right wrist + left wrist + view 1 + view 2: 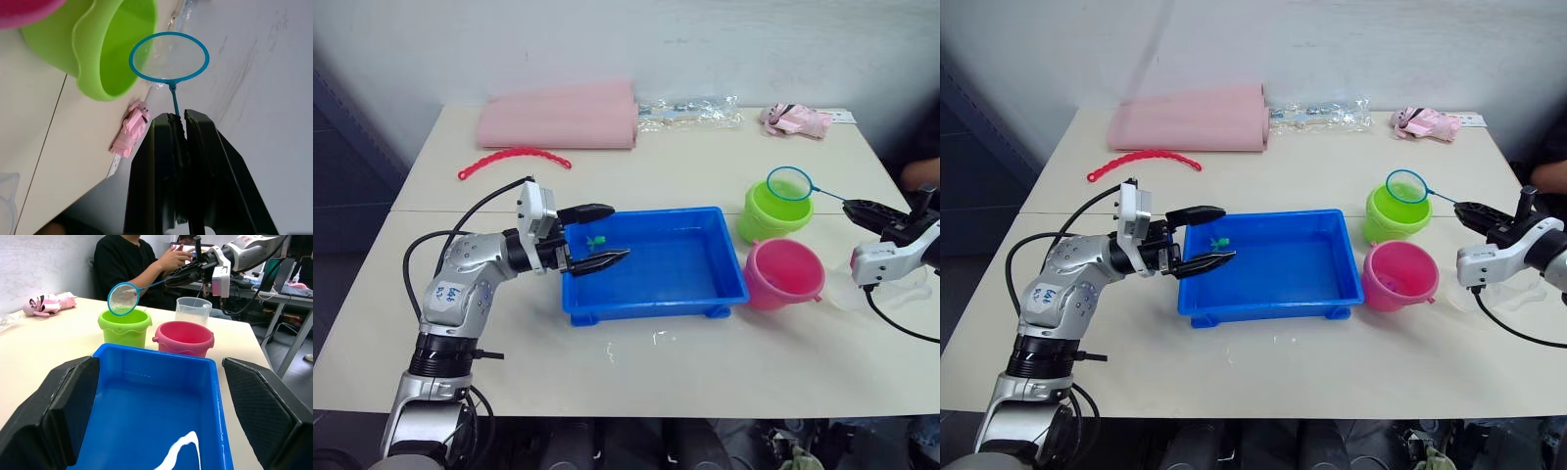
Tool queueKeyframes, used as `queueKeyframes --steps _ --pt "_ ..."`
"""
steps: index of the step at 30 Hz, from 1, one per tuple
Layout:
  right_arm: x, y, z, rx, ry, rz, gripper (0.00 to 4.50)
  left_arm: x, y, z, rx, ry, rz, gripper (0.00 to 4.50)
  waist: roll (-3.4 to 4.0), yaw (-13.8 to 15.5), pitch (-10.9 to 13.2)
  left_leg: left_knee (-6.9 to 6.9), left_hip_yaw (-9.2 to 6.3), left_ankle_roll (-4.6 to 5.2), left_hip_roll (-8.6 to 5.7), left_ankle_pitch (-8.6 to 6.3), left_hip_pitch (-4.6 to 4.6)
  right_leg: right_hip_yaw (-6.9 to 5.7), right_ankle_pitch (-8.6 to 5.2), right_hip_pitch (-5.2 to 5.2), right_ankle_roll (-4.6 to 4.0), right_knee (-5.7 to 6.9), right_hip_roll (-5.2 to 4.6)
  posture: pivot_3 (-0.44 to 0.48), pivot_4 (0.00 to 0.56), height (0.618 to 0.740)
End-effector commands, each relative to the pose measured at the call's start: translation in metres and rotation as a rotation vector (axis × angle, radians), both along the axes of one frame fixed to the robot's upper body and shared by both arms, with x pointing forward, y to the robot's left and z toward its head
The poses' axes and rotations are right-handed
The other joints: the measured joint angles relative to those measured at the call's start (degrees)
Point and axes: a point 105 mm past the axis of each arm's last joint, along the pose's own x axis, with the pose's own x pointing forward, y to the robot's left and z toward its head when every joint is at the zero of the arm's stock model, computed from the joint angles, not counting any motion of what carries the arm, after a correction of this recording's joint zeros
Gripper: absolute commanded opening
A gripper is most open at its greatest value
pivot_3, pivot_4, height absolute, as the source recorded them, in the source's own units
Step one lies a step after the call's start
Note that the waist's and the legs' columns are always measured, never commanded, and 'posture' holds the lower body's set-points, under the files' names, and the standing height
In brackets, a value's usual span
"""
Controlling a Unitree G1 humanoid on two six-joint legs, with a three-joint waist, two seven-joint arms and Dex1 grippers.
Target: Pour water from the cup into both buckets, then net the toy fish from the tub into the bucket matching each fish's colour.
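**Net held over the green bucket, left gripper spread at the tub**

The right gripper [178, 128] was clenched on the thin handle of the net [790, 183], its two black fingers pressed together around it. The handle ran out level from the fingers, and the blue-rimmed hoop hung in the air just over the mouth of the lime green bucket [773, 215], not touching the rim as far as the head views showed. The mesh looked empty in the left wrist view, though too fine to be certain.

The pink bucket [784, 274] stood just beside the green one, on the side nearer the robot, both upright on the surface [705, 166]. The clear cup [193, 311] stood upright just beyond the pink bucket, toward the robot's right, below the right arm.

The left gripper [598, 236] was released, fingers spread wide, hovering at the left end of the blue tub [724, 284] and reaching over its rim. One small green toy fish [596, 239] lay in the tub between those fingers. The tub sat between the left gripper and the buckets, near the pink one.

At the far edge of the surface lay a folded pink cloth [558, 116], a red beaded strip [514, 158] near it, a clear plastic bag [690, 111] and a small pink toy [795, 119]. A person [132, 264] sat past the right end of the surface.
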Motion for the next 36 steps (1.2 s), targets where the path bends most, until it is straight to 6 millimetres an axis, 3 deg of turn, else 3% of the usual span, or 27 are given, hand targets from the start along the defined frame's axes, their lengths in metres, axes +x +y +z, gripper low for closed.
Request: queueKeyframes --steps 1,5,7,9,11,13,16,20,23,29,36 --pt "-0.003 0.0 0.031 0.144 -0.074 0.007 0.0 -0.002 0.003 0.006 -0.012 -0.036 0.004 4.36 0.0 -0.01 0.0 0.0 0.0 0.0 0.0 0.0 0.0 0.0 0.0 0.0 0.0 0.0 0.0 0.0 0.15 0.74" --pt "-0.004 0.013 0.036 0.475 0.015 0.05 0.0 -0.007 0.019 0.012 -0.042 -0.048 0.011 4.36 -0.01 -0.26 0.0 0.0 -0.04 0.0 0.04 0.0 0.03 -0.04 0.0 0.09 0.0 -0.05 0.07 0.0 0.15 0.74" --pt "-0.005 0.034 0.045 0.668 0.108 0.126 0.0 -0.011 0.034 0.014 -0.063 -0.047 0.028 4.36 -0.02 -0.89 0.01 -0.01 -0.06 0.01 0.07 0.0 0.04 -0.05 0.0 0.1 0.0 -0.05 0.08 0.0 0.15 0.74" --pt "-0.007 0.058 0.045 0.914 0.326 0.185 0.0 -0.013 0.051 0.009 -0.042 -0.041 0.072 4.36 0.0 -1.17 0.01 0.0 -0.11 0.02 0.1 0.0 0.04 -0.09 0.0 0.11 0.0 0.01 0.08 0.0 0.15 0.74" --pt "-0.02 0.092 0.027 1.012 0.68 0.213 0.0 -0.016 0.07 0.004 -0.012 -0.034 0.126 4.36 0.03 -1.33 -0.01 -0.01 -0.16 0.03 0.12 -0.01 0.04 -0.09 0.0 0.11 0.0 0.31 0.06 0.0 0.15 0.74" --pt "-0.03 0.118 0.016 1.049 0.887 0.224 0.0 -0.019 0.085 0.002 0.005 -0.031 0.17 4.36 0.03 -1.19 -0.01 0.01 -0.2 0.05 0.13 -0.02 0.06 -0.13 0.0 0.12 -0.01 0.32 0.03 0.0 0.15 0.74" --pt "-0.032 0.146 0.001 1.044 1.038 0.188 0.0 -0.027 0.102 -0.005 0.077 -0.02 0.205 4.36 0.02 -0.89 0.0 0.1 -0.3 0.11 0.13 -0.06 0.03 -0.21 0.0 0.18 -0.01 0.29 -0.12 0.0 0.15 0.74" --pt "-0.033 0.168 -0.017 1.021 1.179 0.107 0.0 -0.036 0.117 -0.013 0.171 0.006 0.218 4.36 -0.01 -0.42 -0.01 0.13 -0.41 0.14 0.06 -0.17 -0.02 -0.29 0.03 0.19 -0.05 -0.07 -0.48 0.0 0.15 0.74" --pt "-0.021 0.177 -0.03 1.021 1.216 0.02 0.0 -0.037 0.126 -0.013 0.184 0.023 0.245 4.36 -0.02 -0.23 -0.01 -0.01 -0.47 0.11 0.0 -0.17 -0.09 -0.36 0.03 0.16 -0.07 -0.13 -0.54 0.0 0.15 0.74" --pt "0.002 0.199 -0.052 1.03 1.236 -0.085 0.0 -0.036 0.124 -0.013 0.192 0.032 0.255 4.36 -0.01 -0.3 -0.01 -0.08 -0.35 0.07 0.02 -0.16 -0.14 -0.32 0.03 -0.02 -0.07 -0.1 -0.18 0.0 0.15 0.74" --pt "0.022 0.244 -0.066 1.106 1.267 -0.051 0.0 -0.031 0.12 -0.011 0.214 0.012 0.259 4.36 -0.05 -0.86 -0.03 -0.08 -0.26 0.07 0.01 -0.14 -0.19 -0.28 0.03 -0.12 -0.07 0.2 -0.09 0.0 0.15 0.74"
